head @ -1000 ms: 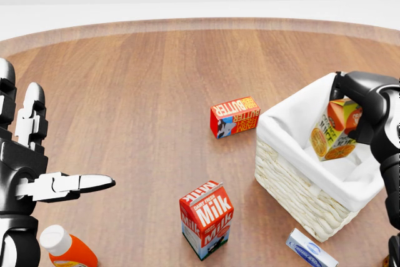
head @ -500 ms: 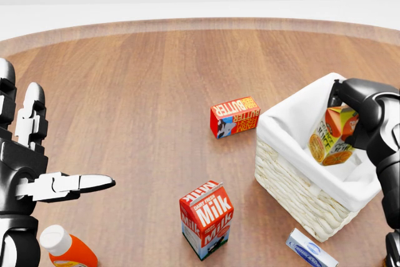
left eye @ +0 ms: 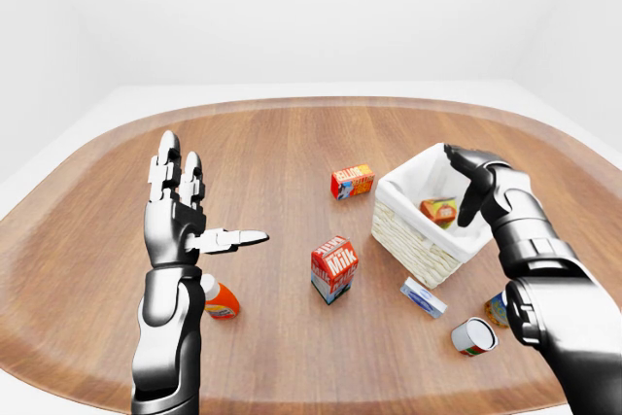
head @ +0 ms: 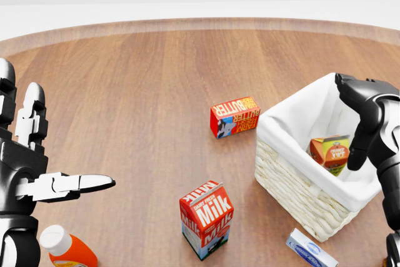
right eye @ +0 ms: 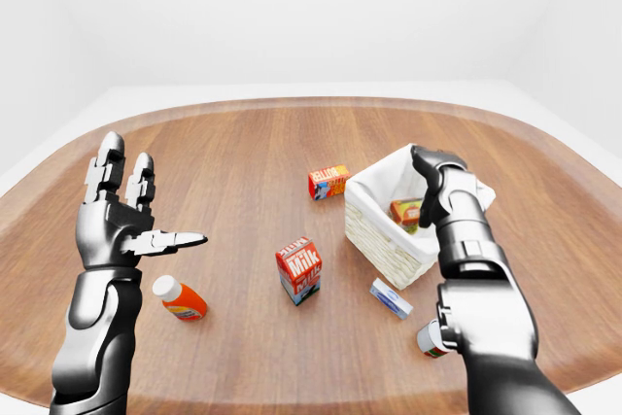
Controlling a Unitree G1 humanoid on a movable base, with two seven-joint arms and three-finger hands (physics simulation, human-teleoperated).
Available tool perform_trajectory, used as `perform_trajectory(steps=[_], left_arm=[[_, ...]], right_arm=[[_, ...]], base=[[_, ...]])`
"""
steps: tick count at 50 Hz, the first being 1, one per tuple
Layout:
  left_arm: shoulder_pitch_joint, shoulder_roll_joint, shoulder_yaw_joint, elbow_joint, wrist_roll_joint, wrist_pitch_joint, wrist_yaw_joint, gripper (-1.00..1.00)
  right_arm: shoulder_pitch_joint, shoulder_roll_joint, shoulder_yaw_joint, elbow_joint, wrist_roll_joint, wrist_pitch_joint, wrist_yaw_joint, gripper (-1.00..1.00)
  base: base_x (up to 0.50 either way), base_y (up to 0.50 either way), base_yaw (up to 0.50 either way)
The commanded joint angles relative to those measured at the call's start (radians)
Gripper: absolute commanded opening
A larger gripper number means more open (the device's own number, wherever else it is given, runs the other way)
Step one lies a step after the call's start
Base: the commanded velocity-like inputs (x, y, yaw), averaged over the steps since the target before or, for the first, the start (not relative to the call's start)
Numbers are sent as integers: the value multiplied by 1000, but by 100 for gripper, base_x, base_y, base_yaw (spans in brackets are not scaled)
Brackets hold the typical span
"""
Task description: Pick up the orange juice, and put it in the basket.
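The orange juice carton (head: 330, 152) lies inside the white-lined wicker basket (head: 289, 173) at the right of the head view, free of any hand. My right hand (head: 354, 117) hovers over the basket's right side with its fingers spread open, holding nothing. At the left of that view my left hand (head: 37, 157) is raised, open and empty, its fingers pointing up and its thumb pointing right.
On the round wooden table (head: 144, 92) stand a milk carton (head: 206, 211), a butter box (head: 235, 117), an orange bottle (head: 65, 249) and a small blue-white box (head: 310, 249). A can (left eye: 473, 335) lies near the table's right side.
My right hand let go of the orange juice carton, which dropped and now lies in the basket. The fingers spread and lifted slightly. The left hand has not moved.
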Motion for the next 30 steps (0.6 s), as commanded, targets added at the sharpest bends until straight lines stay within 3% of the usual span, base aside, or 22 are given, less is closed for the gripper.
perform_trajectory(steps=[1, 30], left_arm=[[0, 0, 0, 0, 0, 0, 0, 100], [0, 0, 0, 0, 0, 0, 0, 100]], right_arm=[[9, -2, -2, -22, -5, 0, 15, 100], [19, -8, -16, -111, -16, 0, 87, 100]], base=[[0, 0, 0], [0, 0, 0]])
